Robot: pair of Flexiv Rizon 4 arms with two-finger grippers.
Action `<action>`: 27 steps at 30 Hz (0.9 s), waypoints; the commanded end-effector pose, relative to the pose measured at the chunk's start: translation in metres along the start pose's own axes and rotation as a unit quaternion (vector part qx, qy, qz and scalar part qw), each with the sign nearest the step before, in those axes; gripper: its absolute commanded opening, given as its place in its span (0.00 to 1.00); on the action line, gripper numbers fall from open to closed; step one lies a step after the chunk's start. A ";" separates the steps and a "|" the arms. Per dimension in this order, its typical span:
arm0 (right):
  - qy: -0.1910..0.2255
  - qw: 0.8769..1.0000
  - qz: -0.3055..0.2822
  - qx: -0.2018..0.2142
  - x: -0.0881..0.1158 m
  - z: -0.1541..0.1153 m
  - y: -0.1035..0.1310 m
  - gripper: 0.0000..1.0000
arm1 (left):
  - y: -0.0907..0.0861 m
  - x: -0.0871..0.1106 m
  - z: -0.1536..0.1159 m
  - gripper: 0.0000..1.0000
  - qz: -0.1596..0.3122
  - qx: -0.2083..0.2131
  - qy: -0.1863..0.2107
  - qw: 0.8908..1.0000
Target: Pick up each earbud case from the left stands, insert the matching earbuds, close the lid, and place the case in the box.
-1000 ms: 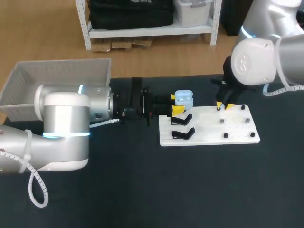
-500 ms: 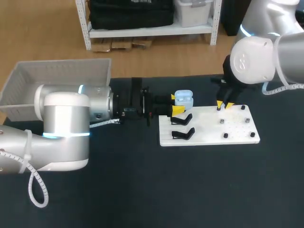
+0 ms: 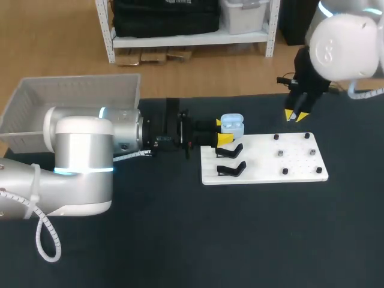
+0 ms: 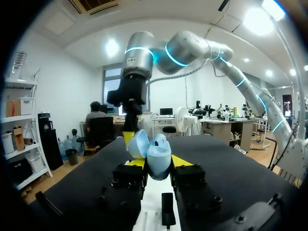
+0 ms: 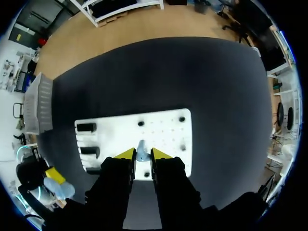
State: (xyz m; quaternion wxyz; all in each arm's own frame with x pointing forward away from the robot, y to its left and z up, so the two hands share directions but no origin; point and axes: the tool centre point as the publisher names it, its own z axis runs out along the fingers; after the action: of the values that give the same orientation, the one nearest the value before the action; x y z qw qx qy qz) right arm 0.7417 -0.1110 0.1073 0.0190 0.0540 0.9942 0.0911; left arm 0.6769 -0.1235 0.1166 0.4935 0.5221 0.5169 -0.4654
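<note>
A light blue earbud case with its lid open is held upright in my left gripper, just beyond the far left corner of the white board. In the left wrist view the case sits between the yellow tips, lid tipped back. My right gripper hangs above the board's far edge. In the right wrist view it is shut on a small pale blue earbud, high over the board.
Three black stands stand on the board's left part, and several small dark pegs on its right part. A white basket sits at the table's far left. Dark tabletop lies in front of the board.
My right gripper has lifted off the board and moved back and to the right with the earbud. The left arm and the case have stayed still.
</note>
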 end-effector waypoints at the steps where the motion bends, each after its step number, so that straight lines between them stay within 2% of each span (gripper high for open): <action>1: 0.003 0.999 0.000 0.036 0.034 -0.048 0.014 0.00 | -0.001 0.001 0.000 0.00 0.002 -0.002 -0.002 1.000; 5: 0.021 0.998 -0.011 0.057 0.054 -0.073 0.032 0.00 | -0.001 0.001 0.000 0.00 0.002 -0.002 -0.002 1.000; 7: 0.016 0.998 -0.015 0.061 0.063 -0.081 0.042 0.00 | -0.001 0.001 0.000 0.00 0.002 -0.002 -0.002 1.000; 12: 0.016 0.997 -0.030 0.070 0.087 -0.093 0.068 0.00 | -0.001 0.001 0.000 0.00 0.002 -0.002 -0.002 1.000; 18: 0.024 0.997 -0.049 0.061 0.112 -0.103 0.099 0.00 | -0.001 0.001 0.000 0.00 0.002 -0.002 -0.002 1.000; 22: 0.037 0.996 -0.057 0.062 0.120 -0.098 0.116 0.00 | -0.001 0.001 0.000 0.00 0.002 -0.002 -0.002 1.000; 27: 0.037 0.996 -0.057 0.062 0.120 -0.098 0.116 0.00 | -0.001 0.001 0.000 0.00 0.002 -0.002 -0.002 1.000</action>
State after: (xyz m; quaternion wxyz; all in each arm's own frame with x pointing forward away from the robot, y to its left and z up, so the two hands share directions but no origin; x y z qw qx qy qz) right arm 0.6296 -0.0028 0.2216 -0.0164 -0.0056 0.9994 0.0306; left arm 0.6769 -0.1235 0.1166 0.4935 0.5221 0.5169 -0.4654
